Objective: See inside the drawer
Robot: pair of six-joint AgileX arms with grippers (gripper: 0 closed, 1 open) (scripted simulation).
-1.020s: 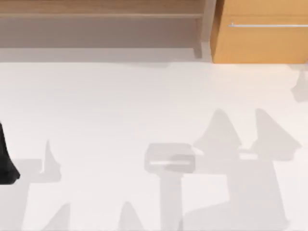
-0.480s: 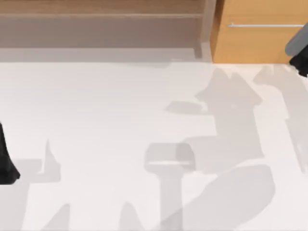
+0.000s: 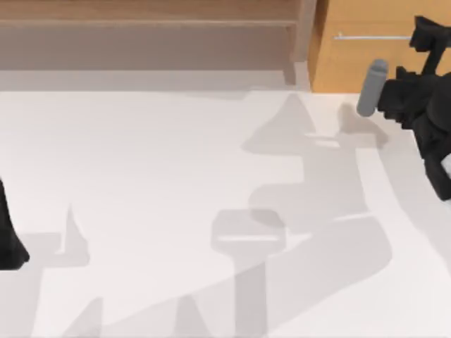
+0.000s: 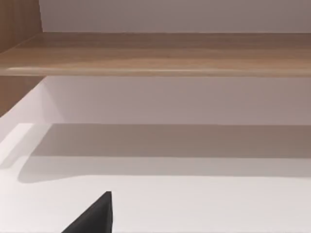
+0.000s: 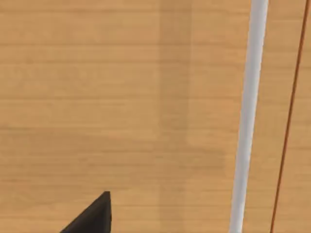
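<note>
The drawer (image 3: pixel 366 67) stands at the table's far right, its orange-tan front closed and its inside hidden. A thin silver bar handle (image 3: pixel 370 36) runs across the front. My right gripper (image 3: pixel 425 34) is up against the drawer front at the handle's right part, with the black arm reaching in from the right edge. In the right wrist view the drawer front (image 5: pixel 121 97) is very close, and the handle (image 5: pixel 248 116) crosses it just beside the gripper. My left arm (image 3: pixel 8 232) rests parked at the left edge.
A duller brown open shelf unit (image 3: pixel 148 35) runs along the back left, next to the drawer; the left wrist view faces its shelf board (image 4: pixel 155 53). The white table (image 3: pixel 141 155) carries only arm shadows.
My right arm has swung in from the right edge and reached up to the drawer front by the handle. Its shadow moved toward the back. The left arm stayed still.
</note>
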